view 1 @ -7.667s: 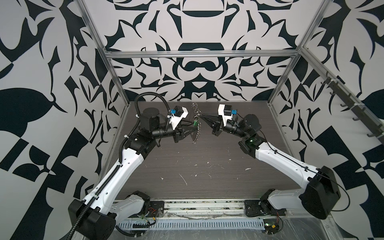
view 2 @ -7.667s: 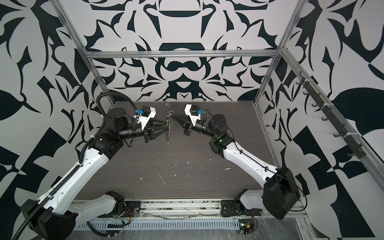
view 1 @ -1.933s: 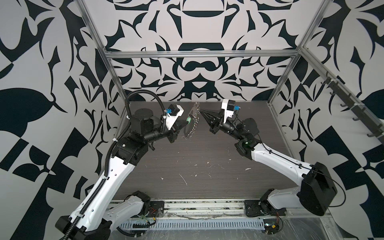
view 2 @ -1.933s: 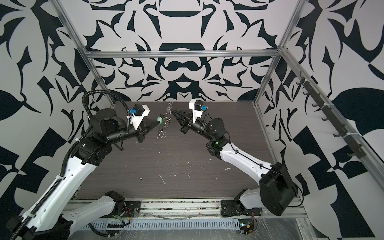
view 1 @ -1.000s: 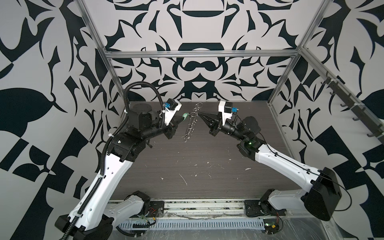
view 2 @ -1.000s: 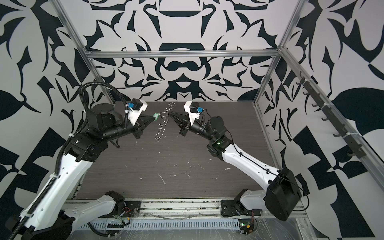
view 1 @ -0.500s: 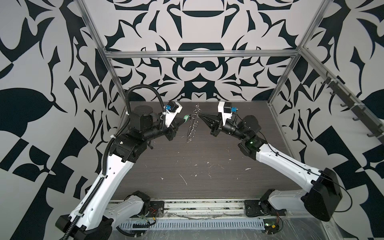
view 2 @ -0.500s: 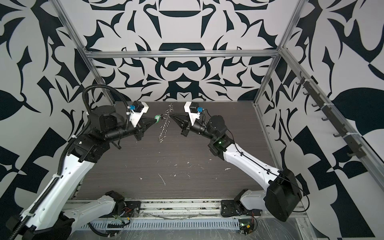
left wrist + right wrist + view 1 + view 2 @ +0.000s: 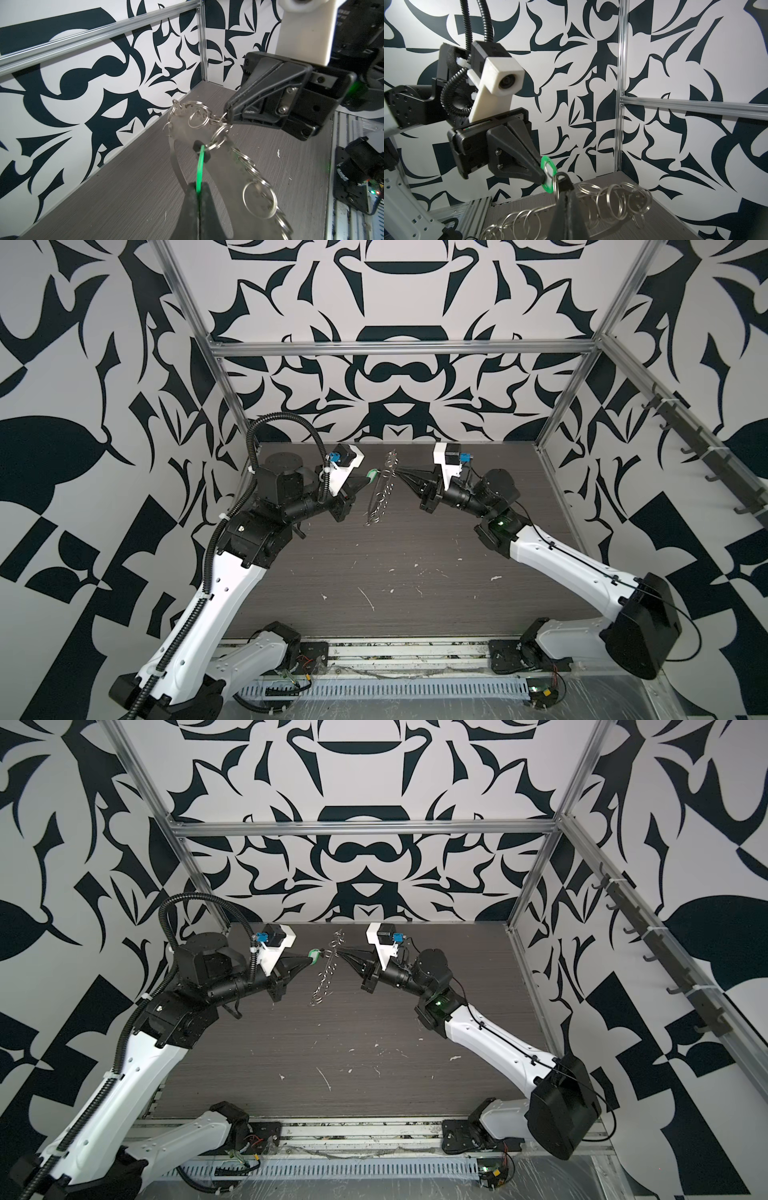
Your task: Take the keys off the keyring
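Nearest me the table (image 9: 436, 605) is dark and wood-grained, with a few white scraps (image 9: 368, 600) lying on it. Further out, over its far half, both my pincers are raised and point tip to tip, close together but apart. My left pincer (image 9: 365, 481) is clamped on the green tag (image 9: 200, 168) of the key (image 9: 196, 144). In the left wrist view the tag stands edge-on between my jaws, and the small dark key sits at its far end. There one of the small silver rings (image 9: 248, 165) threads through and ties it to the keyring (image 9: 382, 493), so the key is not yet off. My right pincer (image 9: 402, 476) is closed as well, nipping the keyring where the rings bunch, just beside the key. I cannot tell whether it bites the loop itself or a ring. The keyring hangs between the two pincers, a thin pale loop with the rings strung in a row along it. A short part stands above my grip and the longer part trails down toward the table. I cannot tell whether its low end touches the table. Beyond everything stands the black-and-white patterned back wall (image 9: 395, 385).
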You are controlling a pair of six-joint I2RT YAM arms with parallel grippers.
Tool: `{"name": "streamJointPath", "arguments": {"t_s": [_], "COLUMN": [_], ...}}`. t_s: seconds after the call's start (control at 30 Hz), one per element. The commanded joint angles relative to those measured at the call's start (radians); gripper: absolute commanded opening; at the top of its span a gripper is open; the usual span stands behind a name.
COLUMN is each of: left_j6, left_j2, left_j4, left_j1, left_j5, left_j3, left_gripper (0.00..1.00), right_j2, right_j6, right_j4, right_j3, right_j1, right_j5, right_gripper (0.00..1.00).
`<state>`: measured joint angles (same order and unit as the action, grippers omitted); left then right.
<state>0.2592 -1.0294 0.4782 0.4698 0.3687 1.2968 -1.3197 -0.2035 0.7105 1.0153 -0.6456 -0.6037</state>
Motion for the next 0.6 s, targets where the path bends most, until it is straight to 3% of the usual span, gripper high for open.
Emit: {"name": "streamJointPath", "arguments": {"t_s": [0.0, 0.2, 0.57], "left_j6": [0.018, -0.007, -0.024], "left_j2": [0.003, 0.003, 0.003], "left_j4": [-0.013, -0.103, -0.156], "left_j1": [-0.014, -0.014, -0.014], "left_j5": [0.065, 0.121, 0.177], "left_j3": [-0.035, -0.103, -0.113], "left_gripper": [0.0, 0.06, 0.36], "right_j2": [0.015, 0.011, 0.016], "right_j6": [-0.013, -0.029, -0.024], "right_j4": [0.072, 0.066, 0.052], "right_j3": [0.091, 0.133, 0.131], "right_j1": [0.013, 0.012, 0.011], "right_j5": [-0.018, -0.05, -0.051], "right_gripper": [0.0, 0.0, 0.0]}}
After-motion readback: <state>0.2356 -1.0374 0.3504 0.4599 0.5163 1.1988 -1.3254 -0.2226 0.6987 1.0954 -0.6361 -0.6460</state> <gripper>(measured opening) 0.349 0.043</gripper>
